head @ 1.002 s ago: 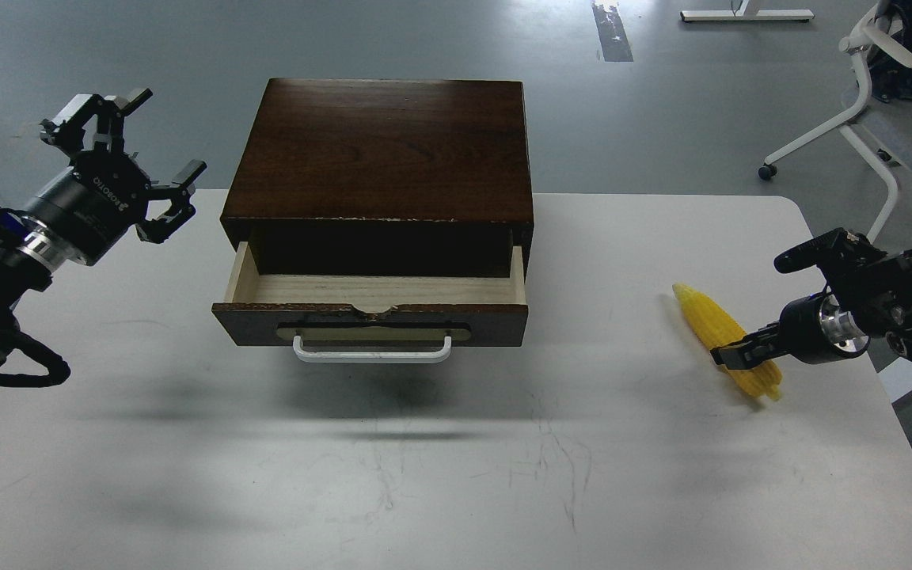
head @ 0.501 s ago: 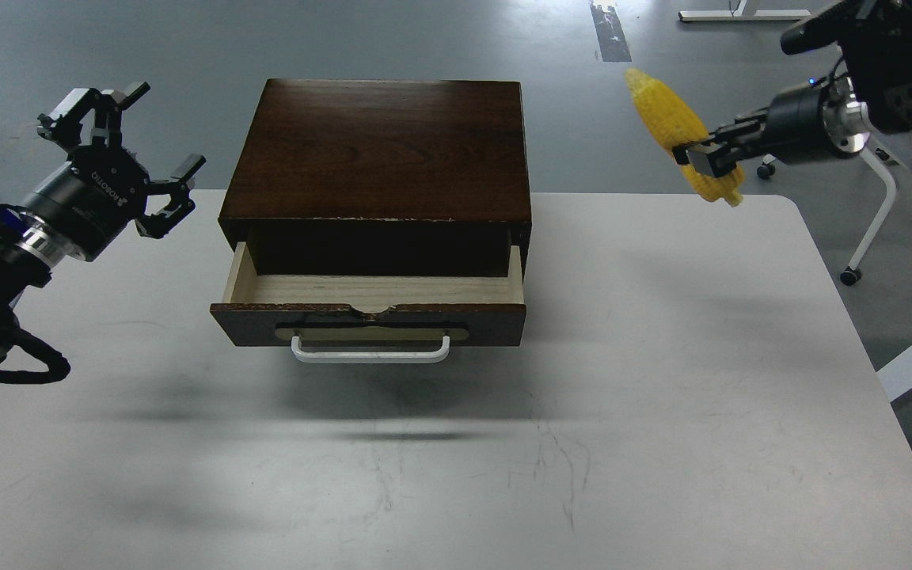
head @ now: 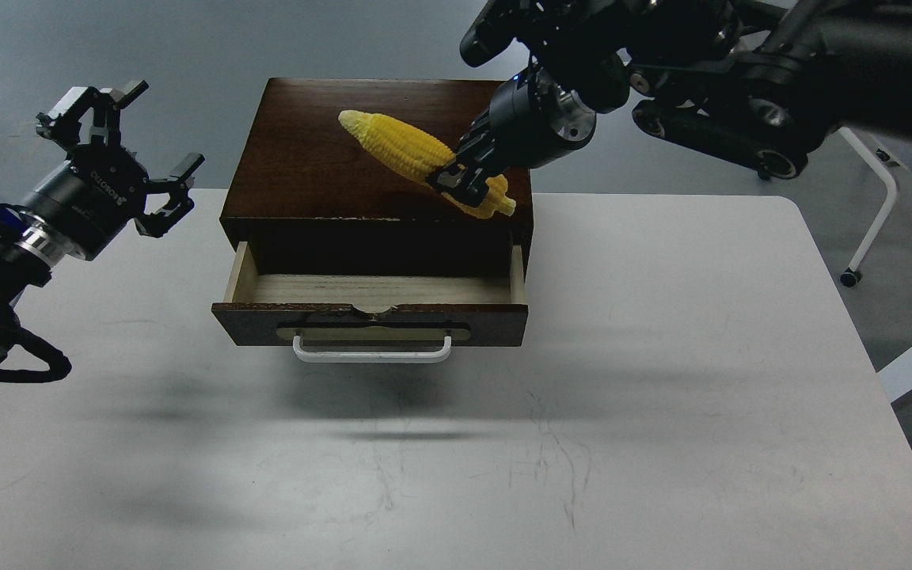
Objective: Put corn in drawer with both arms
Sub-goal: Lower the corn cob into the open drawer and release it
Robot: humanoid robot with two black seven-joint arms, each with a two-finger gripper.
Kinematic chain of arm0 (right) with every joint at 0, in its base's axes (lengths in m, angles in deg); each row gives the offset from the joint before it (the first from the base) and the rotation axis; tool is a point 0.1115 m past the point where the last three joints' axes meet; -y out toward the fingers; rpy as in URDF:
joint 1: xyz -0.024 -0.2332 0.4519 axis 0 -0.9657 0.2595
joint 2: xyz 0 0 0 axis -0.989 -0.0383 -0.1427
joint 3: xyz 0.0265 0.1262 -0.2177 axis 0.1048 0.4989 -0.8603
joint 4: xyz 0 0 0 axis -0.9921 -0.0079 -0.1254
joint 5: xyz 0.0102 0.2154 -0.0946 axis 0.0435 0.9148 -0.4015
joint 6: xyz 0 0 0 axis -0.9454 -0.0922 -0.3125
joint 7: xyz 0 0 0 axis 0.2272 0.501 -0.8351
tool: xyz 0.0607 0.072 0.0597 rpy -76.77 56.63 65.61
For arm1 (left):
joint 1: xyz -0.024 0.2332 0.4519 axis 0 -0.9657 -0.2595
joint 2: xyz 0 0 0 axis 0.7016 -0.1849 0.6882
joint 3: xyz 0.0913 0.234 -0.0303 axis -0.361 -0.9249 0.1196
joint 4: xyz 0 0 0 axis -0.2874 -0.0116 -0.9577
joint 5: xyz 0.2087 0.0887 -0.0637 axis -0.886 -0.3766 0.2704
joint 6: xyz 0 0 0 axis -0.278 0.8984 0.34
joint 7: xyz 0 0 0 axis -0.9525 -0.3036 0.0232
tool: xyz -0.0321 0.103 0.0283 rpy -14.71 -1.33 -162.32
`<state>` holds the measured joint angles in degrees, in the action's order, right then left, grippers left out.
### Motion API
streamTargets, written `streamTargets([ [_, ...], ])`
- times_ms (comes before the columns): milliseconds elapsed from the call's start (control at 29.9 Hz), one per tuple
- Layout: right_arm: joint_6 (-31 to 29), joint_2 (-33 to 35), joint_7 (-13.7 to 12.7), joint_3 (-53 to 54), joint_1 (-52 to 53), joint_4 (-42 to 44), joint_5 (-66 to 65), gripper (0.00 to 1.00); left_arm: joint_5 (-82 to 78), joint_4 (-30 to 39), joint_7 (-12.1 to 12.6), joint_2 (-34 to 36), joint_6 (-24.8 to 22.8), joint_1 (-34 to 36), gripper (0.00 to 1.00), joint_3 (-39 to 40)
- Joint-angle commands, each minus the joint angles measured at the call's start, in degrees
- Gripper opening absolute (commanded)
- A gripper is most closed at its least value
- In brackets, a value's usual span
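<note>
Right gripper [head: 456, 176] is clamped on the corn [head: 416, 158] near its thicker end, holding the cob in the air in front of the dark brown box [head: 321, 170], tapered tip pointing up and to the left; the drawer [head: 369, 324] stands pulled out below, its pale interior showing no contents. Risk: the grip sits well off the cob's middle, so the long free end could swing or slip in the fingers during descent; the cob lies slanted relative to the opening, so a tip could catch the box front or a drawer side wall on release. Right arm reaches in from the upper right, wrist angled down and left toward the box; left gripper [head: 119, 154] hangs with fingers spread wide, holding nothing, well left of the box above the white table [head: 662, 443].
</note>
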<state>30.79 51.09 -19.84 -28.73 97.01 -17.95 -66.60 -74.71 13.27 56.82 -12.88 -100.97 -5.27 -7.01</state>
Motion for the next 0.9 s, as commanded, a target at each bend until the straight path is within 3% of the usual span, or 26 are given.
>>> streamTargets([
  [0,0.09,-2.12,0.0,-1.05,0.05,-2.13,-0.07,0.0,0.0,0.0,0.0,-0.01,-0.01,0.0,0.99,-0.02],
  [334,0.7,-4.23,0.0,-2.72,0.05,-3.18,-0.33,0.0,0.0,0.0,0.0,-0.01,-0.01,0.0,0.99,0.07],
  [534,0.79,-4.14,0.0,-3.07,-0.04,-2.92,-0.33,0.12,0.0,0.0,0.0,-0.01,-0.01,0.0,0.99,0.42],
  [635,0.79,-4.14,0.0,-3.68,-0.04,-2.92,-0.24,0.25,0.09,0.0,0.0,0.08,-0.01,0.0,0.99,0.6],
  [868,0.88,-3.97,0.0,-4.57,-0.48,-2.83,-0.24,0.28,0.0,0.0,0.0,0.08,-0.09,0.0,0.99,0.69],
])
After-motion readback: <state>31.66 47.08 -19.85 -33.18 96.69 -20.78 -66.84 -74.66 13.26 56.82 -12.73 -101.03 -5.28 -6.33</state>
